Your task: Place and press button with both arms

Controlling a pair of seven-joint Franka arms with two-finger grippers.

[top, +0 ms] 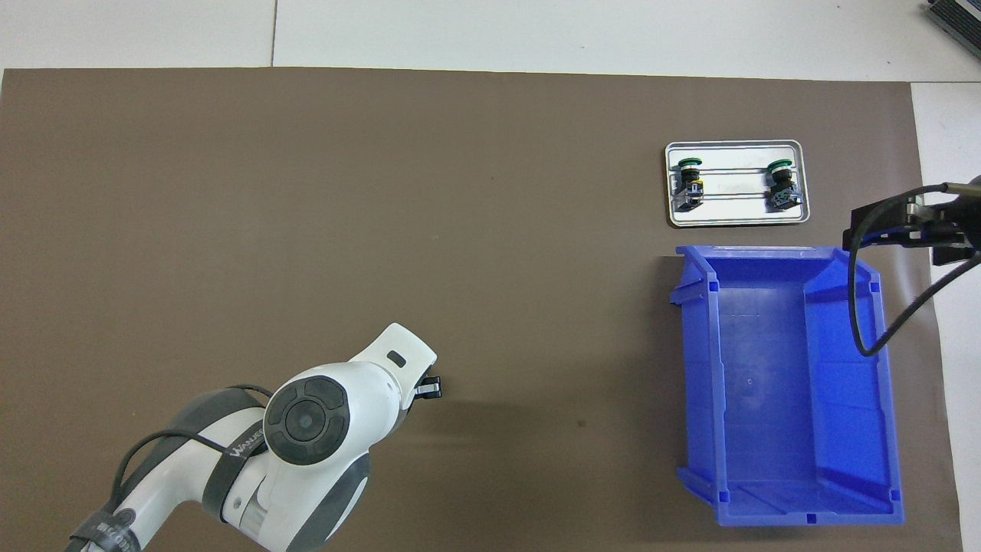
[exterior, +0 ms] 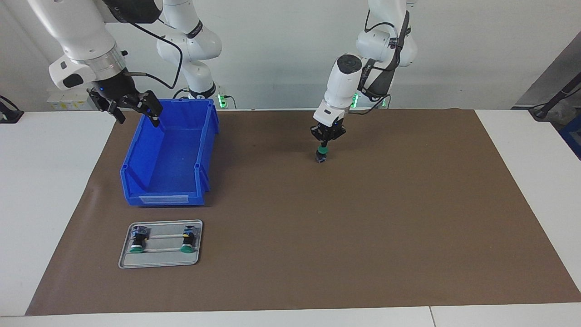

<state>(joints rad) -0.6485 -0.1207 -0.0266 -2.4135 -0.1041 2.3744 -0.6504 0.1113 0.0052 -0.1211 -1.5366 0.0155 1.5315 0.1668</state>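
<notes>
One button (exterior: 322,154) stands upright on the brown mat (exterior: 363,227), green cap up, toward the middle of the table and close to the robots. My left gripper (exterior: 323,144) points straight down on it, shut, its joined fingertips resting on top of the cap. In the overhead view the left arm's wrist covers the button, and only a black edge of the left gripper (top: 431,389) shows. My right gripper (exterior: 136,116) hangs open and holds nothing, raised over the blue bin's corner at the right arm's end; the overhead view shows the right gripper (top: 908,230) there too.
An open blue bin (exterior: 163,186) (top: 697,368) sits on the mat at the right arm's end. Farther from the robots than the bin lies a grey metal tray (exterior: 159,260) (top: 736,218) with two more green-capped buttons (exterior: 137,240) (exterior: 187,240) lying on their sides.
</notes>
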